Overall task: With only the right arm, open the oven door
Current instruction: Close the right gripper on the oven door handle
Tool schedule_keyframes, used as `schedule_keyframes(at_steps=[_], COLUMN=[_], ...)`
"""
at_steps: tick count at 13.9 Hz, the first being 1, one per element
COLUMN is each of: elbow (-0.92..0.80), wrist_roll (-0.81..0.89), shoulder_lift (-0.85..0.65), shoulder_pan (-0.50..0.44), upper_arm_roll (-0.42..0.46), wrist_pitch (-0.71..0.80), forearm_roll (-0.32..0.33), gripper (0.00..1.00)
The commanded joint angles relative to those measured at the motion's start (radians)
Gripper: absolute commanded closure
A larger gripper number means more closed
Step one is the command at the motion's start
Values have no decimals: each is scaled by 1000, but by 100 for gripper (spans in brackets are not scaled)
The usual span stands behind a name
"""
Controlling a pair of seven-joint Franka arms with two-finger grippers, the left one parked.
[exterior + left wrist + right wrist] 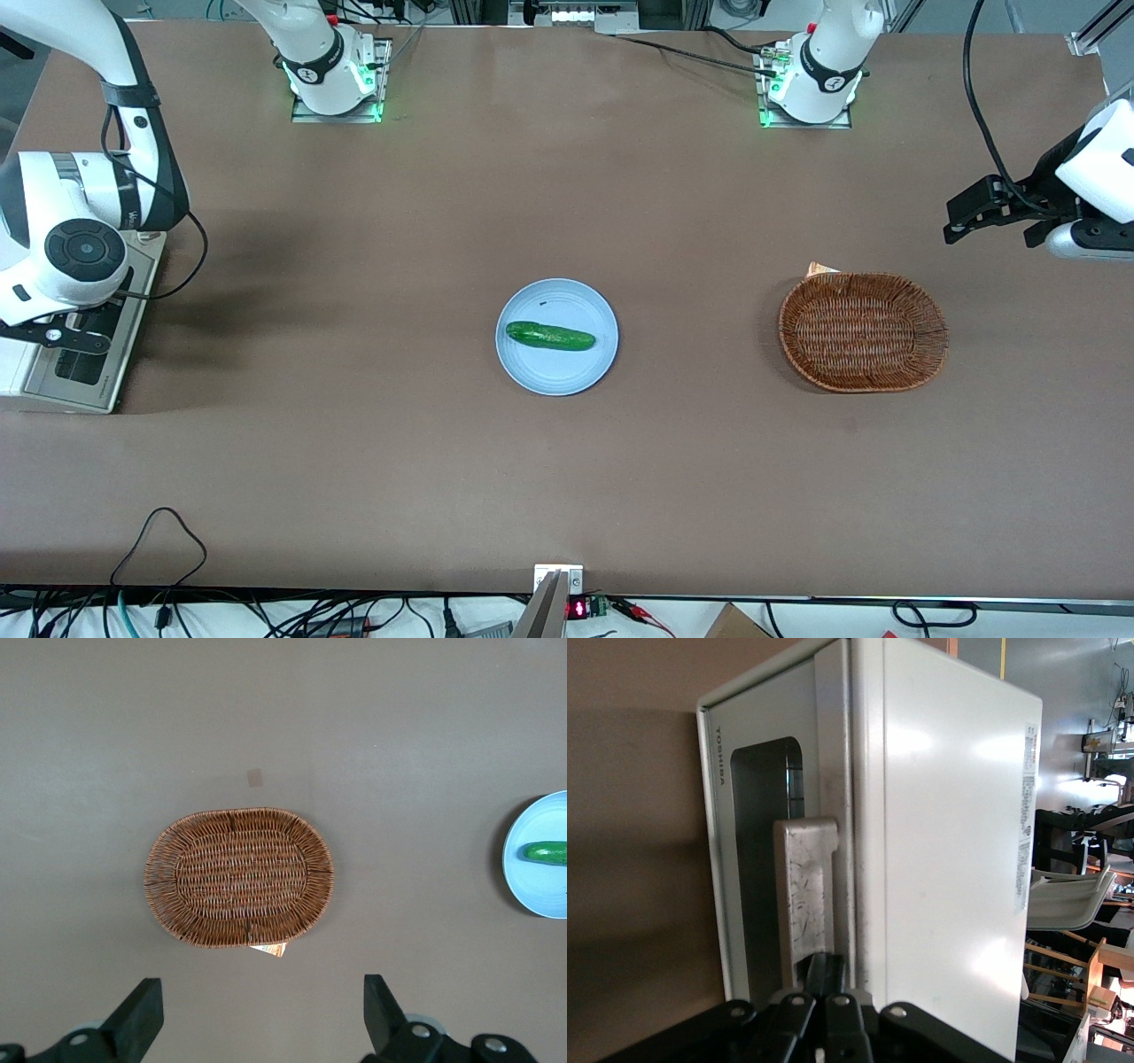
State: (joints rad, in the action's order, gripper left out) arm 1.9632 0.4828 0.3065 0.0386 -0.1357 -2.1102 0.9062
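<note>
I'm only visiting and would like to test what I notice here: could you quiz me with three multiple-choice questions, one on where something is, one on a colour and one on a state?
1. Where does the cucumber lie?
A. On the bare table
B. On the plate
C. On top of the oven

2. What colour is the plate?
A. White
B. Red
C. Light blue

3. How does the oven door stand?
A. Shut
B. Folded fully down
C. Taken off

Answers:
1. B, because the front view shows the cucumber resting across the plate's middle.
2. C, because the plate shows pale blue against the brown table.
3. A, because the right wrist view shows the door flush against the oven, with the claw at its handle.
</note>
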Motion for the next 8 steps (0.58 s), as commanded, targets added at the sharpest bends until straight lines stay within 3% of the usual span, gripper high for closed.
schedule_keyframes(at_steps=[1,8], elbow=[34,57], wrist_roll=[14,7], shoulder_lift=[-4,5], shoulder_pan=[7,3], upper_arm_roll=[2,7], wrist_pitch=[-45,-117], forearm_roll=[16,5], gripper=[100,100])
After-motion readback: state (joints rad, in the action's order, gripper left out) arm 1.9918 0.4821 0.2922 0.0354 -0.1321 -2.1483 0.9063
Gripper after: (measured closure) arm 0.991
